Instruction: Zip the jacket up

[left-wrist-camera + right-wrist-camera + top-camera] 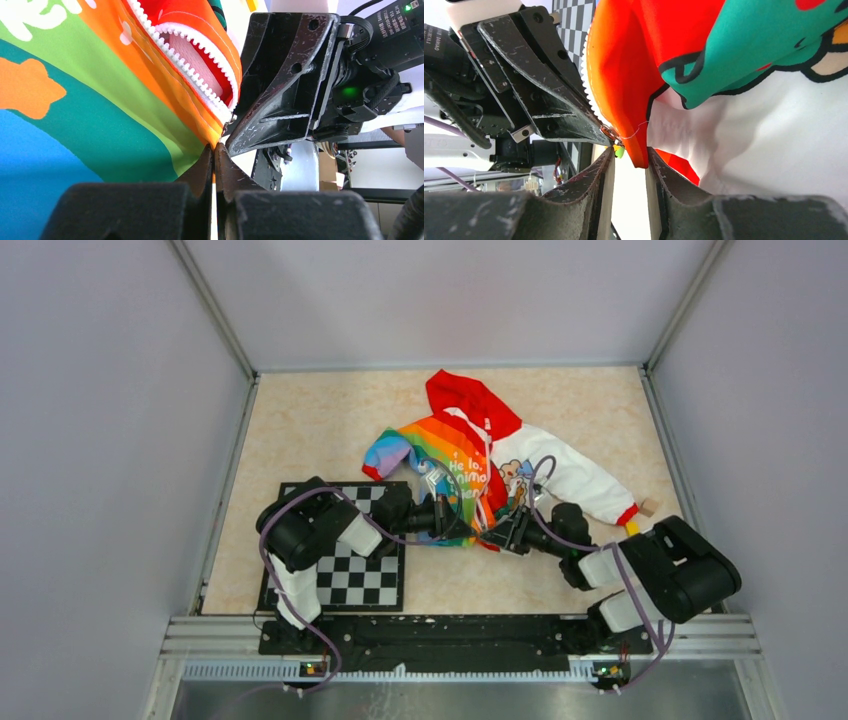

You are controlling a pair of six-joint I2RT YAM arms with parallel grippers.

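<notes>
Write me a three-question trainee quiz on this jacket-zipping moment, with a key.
1. True or false: the zipper of the jacket is closed all the way.
2. The left gripper is: A) wide open, holding nothing; B) shut on the jacket's edge; C) out of view.
3. Which gripper has its jaws apart, with fabric hanging between them?
Key: 1 false; 2 B; 3 the right gripper.

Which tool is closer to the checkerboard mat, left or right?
Left. The left tool pinches the jacket hem just beside the checkerboard; the right tool sits farther off, jaws around the other hem.
</notes>
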